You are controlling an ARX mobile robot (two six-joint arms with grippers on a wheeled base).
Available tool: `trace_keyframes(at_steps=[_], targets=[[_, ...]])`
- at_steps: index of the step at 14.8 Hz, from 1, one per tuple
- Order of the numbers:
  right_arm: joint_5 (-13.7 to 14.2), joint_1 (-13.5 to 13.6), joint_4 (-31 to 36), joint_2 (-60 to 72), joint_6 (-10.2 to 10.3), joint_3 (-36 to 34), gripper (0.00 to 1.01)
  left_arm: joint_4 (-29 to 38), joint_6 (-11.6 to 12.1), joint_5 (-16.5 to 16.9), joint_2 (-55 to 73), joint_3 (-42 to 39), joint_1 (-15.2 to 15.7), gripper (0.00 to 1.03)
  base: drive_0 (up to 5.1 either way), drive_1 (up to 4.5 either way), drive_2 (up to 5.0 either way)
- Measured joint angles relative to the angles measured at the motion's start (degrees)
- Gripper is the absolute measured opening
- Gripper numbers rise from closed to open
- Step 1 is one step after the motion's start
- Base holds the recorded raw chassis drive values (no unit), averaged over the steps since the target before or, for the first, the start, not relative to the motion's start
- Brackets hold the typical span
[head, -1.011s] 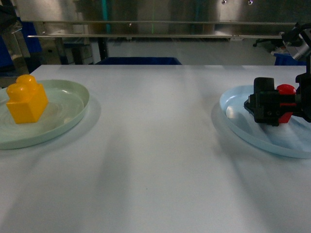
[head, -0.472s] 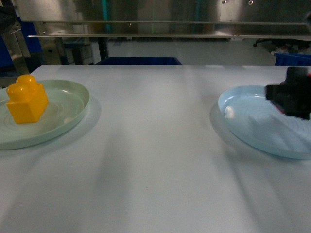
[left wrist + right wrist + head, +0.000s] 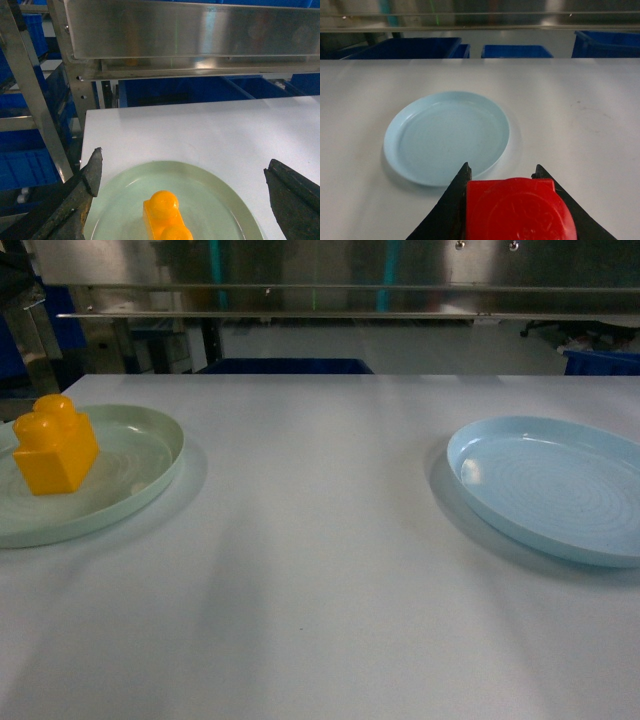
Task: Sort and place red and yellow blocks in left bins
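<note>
Yellow block: glossy smooth plastic, soft highlights on both studs. Red block: glossy plastic, faint moulded relief on top face. Pale green plate under the yellow block: smooth, satin sheen, fine concentric rings. Pale blue plate: same finish, one bright glare spot near its left rim. Table: white, matt, smooth. Shelf rail behind the table: brushed metal, streaky reflections. Blue crates beyond the table: plastic, dull sheen. Left gripper fingers: dark, worn, scuffed matt.
</note>
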Motion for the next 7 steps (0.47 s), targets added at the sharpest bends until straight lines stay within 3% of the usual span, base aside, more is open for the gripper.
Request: trace_keyframes(at_steps=[1,3,4,5,7], targets=[[-1.2,-0.6,-1.4,-1.2,-0.2,-1.0,0.29,0.0,0.0,0.0,0.0,0.0,0.0,0.98,0.0,0.0,0.0],[-1.2,-0.8,-1.6,-1.1,-0.2,-1.1,0.29,0.0,0.0,0.0,0.0,0.0,0.0,0.98,0.0,0.0,0.0],[-0.2,-0.9,-1.1,-1.1,-0.4,-1.3,0.29,0.0,0.0,0.0,0.0,0.0,0.0,0.98,0.0,0.0,0.0],[1.6,0.9,-3.7,-0.1,-1.7,-1.4,0.29,0.0,0.0,0.0,0.0,0.0,0.0,0.98,0.0,0.0,0.0],[1.4,1.3,-3.9,0.8,-2.3,-1.6,0.29,0.0,0.0,0.0,0.0,0.0,0.0,0.98,0.0,0.0,0.0]])
